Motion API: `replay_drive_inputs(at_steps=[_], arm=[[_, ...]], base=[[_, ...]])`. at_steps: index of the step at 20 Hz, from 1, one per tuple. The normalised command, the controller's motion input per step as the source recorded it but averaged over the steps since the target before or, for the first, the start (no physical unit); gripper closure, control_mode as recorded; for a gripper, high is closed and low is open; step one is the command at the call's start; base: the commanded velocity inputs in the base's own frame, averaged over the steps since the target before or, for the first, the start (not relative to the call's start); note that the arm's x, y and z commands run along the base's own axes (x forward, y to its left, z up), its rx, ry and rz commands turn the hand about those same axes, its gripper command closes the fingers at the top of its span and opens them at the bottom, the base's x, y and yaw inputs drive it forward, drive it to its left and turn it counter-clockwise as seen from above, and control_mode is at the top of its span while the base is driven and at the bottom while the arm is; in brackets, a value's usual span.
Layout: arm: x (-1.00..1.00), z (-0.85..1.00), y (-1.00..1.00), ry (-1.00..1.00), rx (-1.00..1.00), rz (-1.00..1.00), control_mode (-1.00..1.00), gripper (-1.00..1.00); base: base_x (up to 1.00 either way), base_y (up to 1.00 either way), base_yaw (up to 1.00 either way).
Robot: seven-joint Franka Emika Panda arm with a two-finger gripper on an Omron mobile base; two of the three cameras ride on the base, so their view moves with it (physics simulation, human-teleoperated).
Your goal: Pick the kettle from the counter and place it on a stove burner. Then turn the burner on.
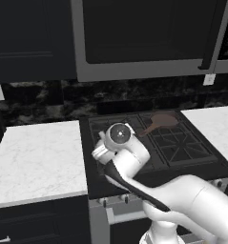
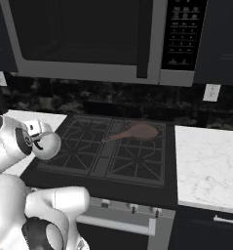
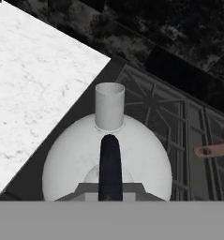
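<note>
- One kettle, nearest the hand camera: white dome, short spout pointing away, black arched handle running straight toward the lens.
- Gripper is closed narrow on that handle; the fingertips themselves are mostly hidden at the bottom of the hand view, so contact is judged from the handle's position between them.
- Kettle hangs over the left edge of the stove, about where the black top meets the white marble worktop; whether it touches the surface I cannot tell.
- Handling judgement: rigid shell, likely smooth and slippery on the dome; the handle is the only sensible hold. Held at one thin arch, it may swing or tilt if moved fast.
- Beyond it, the near-left stove burner lies free, wider than the kettle.
- Farther back, a brown frying pan sits on a rear burner; the hand view catches just its handle end.
- Right base view shows the whole grate layout and knobs along the stove front; left base view has the arm covering the front-left burner.
</note>
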Motion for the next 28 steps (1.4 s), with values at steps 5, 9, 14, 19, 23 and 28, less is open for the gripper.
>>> replay_drive_inputs(at_steps=[5, 9, 14, 19, 23, 28], arm=[[0.31, -0.01, -0.71, 0.14, 0.26, 0.07, -1.00, 1.00], [0.54, -0.02, -0.12, 0.13, 0.01, -0.03, -1.00, 1.00], [1.00, 0.00, -0.13, 0.26, 0.05, -0.14, -1.00, 1.00], [0.42, -0.08, -0.01, 0.27, -0.04, -0.02, -1.00, 1.00], [0.14, -0.26, 0.01, 0.29, -0.07, -0.03, -1.00, 1.00], [0.12, -0.25, 0.00, 0.10, -0.13, 0.00, -1.00, 1.00]], base=[[0.00, 0.00, 0.00], [0.00, 0.00, 0.00], [0.00, 0.00, 0.00], [0.00, 0.00, 0.00], [0.00, 0.00, 0.00], [0.00, 0.00, 0.00]])
